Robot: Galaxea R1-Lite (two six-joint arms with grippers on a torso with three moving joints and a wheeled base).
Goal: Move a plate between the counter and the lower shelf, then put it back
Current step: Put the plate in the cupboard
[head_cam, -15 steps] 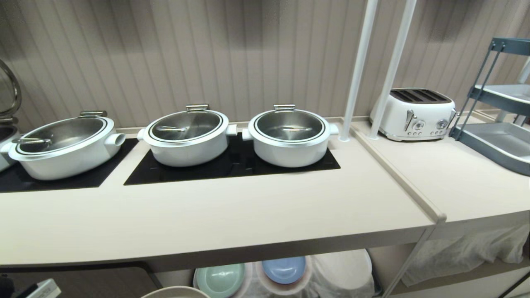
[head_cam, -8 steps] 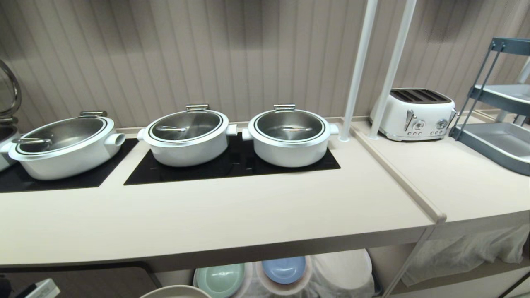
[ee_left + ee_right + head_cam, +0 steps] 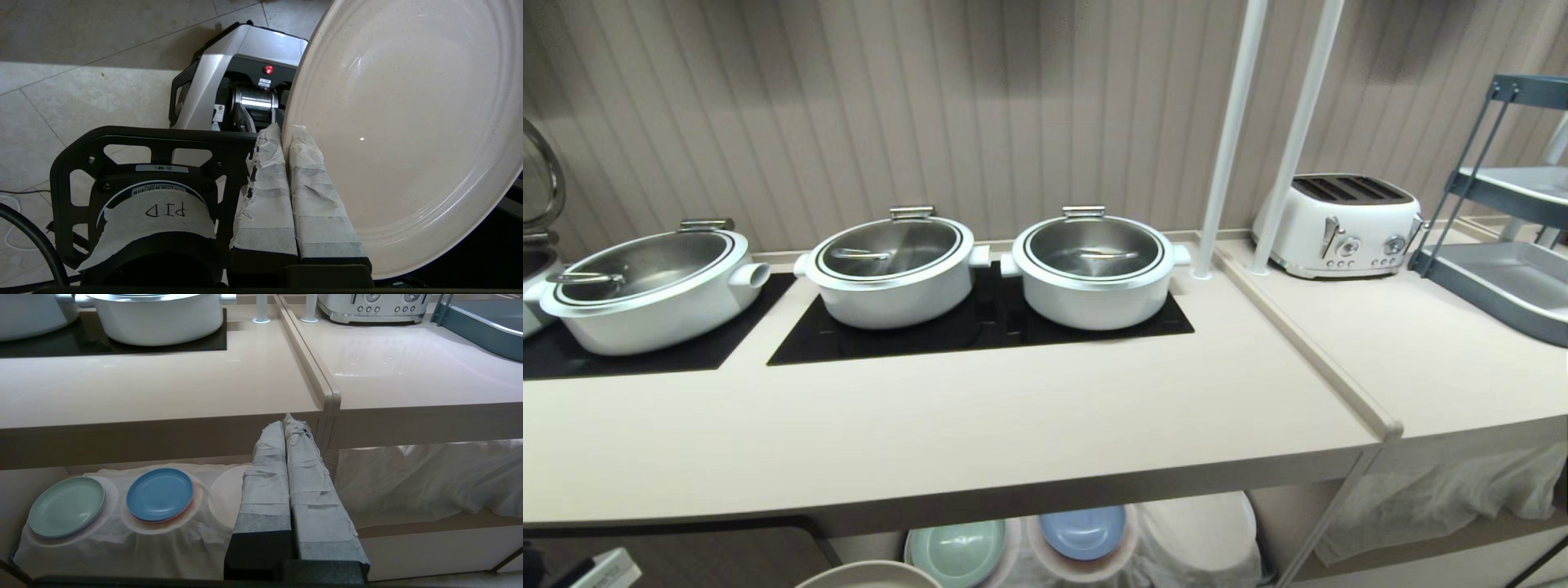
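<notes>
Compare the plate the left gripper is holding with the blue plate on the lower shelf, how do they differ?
The plate is cream and speckled; the blue plate is plain blue. The plate is pinched at its rim by the left gripper, off any surface; the blue plate lies flat on a white-cloth-draped stack in the lower shelf. Both are round with low rims.
</notes>
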